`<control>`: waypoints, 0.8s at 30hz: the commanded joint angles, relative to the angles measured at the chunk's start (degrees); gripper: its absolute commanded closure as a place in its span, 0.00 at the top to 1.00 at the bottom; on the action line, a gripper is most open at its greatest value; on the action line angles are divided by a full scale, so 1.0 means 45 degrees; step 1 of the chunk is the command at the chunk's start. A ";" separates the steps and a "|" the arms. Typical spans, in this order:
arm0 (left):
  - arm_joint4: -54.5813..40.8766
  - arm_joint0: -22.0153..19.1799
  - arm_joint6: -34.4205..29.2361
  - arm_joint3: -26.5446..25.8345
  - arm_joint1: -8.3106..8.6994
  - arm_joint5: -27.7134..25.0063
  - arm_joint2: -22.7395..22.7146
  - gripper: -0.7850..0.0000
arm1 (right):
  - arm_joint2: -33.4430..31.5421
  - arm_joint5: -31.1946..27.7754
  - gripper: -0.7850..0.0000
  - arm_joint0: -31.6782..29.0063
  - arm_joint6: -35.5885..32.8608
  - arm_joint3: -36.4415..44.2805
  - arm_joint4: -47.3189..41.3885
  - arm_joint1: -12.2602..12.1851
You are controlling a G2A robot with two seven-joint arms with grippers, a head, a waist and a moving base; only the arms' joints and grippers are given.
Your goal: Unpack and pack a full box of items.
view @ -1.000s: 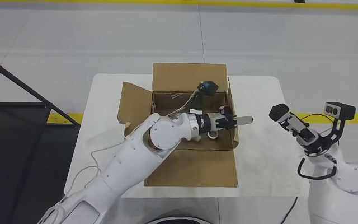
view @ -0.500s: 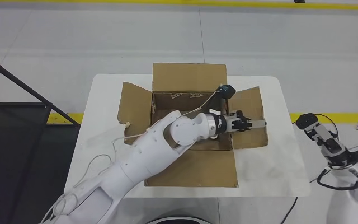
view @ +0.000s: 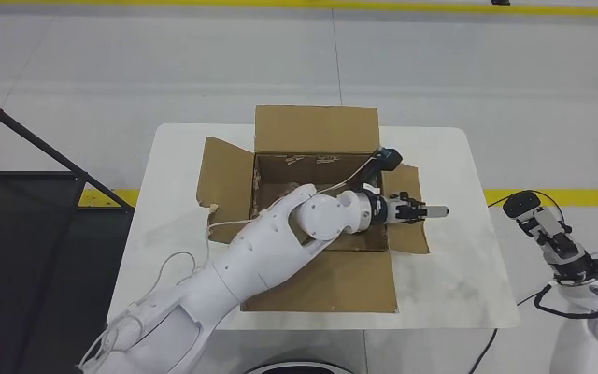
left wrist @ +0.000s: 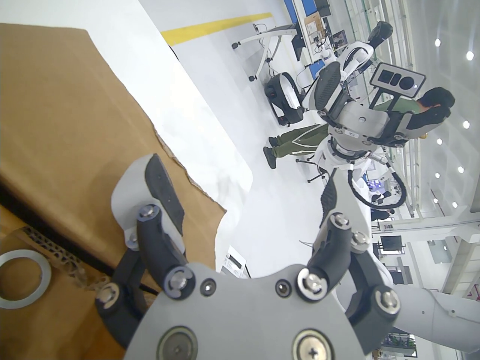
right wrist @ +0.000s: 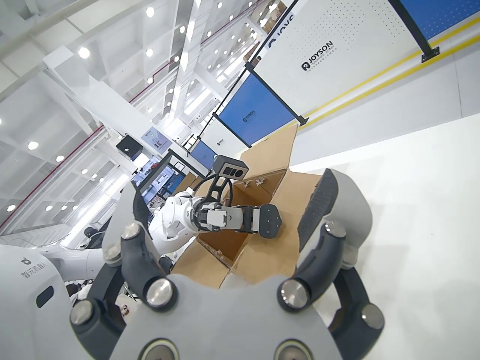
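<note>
Box (view: 318,280) sat mid-table (view: 448,280), all four flaps open. The back flap and the front flap lay out flat, and the left flap stuck out with a ragged edge. The right flap (view: 411,234) was folded outward and hung low over the tabletop. Its free edge was torn and stepped, with the corrugation showing.

Bare white table ran from that flap to the right edge, with a narrower strip on the left side. The front flap reached close to the near edge.

Left gripper (view: 425,211) was stretched across the box mouth and out over the right flap. Its jaws were spread wide with nothing pinched. One pad (left wrist: 165,192) lay over the flap's brown face. The other pad (left wrist: 330,196) sat past the torn edge, above the table. I could not tell whether either pad touched the cardboard.

Right gripper (view: 523,202) hung off the table's right edge, well apart from the box and pointed at it. Its jaws were also spread and held nothing.

The box was plain brown cardboard with a dark inside, largely hidden under the left arm. A pale ring (left wrist: 18,279) lay against cardboard near the flap's fold. I could not tell whether it was inside the box.
</note>
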State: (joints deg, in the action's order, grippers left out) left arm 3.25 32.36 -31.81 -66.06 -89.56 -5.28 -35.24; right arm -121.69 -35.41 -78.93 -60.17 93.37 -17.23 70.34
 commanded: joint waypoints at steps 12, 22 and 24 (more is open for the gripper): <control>0.0889 0.0875 -0.0629 -0.2351 0.0589 0.0362 -0.2043 1.00 | 0.0294 -0.0167 1.00 -0.0129 0.0517 0.1043 0.0817 -0.0094; 0.3217 0.4694 -0.1353 -0.8114 0.1941 0.1396 -0.6476 1.00 | 0.1422 -0.0330 1.00 0.0830 -0.0123 0.3259 0.2506 -0.0466; 0.3409 0.5636 -0.1422 -0.9194 0.2142 0.1415 -0.7452 1.00 | 0.1995 -0.0093 1.00 0.1259 -0.0448 0.3648 0.3008 -0.0552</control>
State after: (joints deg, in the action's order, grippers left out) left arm 18.23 55.06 -38.12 -104.46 -80.37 1.09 -66.13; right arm -114.10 -36.30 -74.26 -61.39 108.94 -4.81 68.03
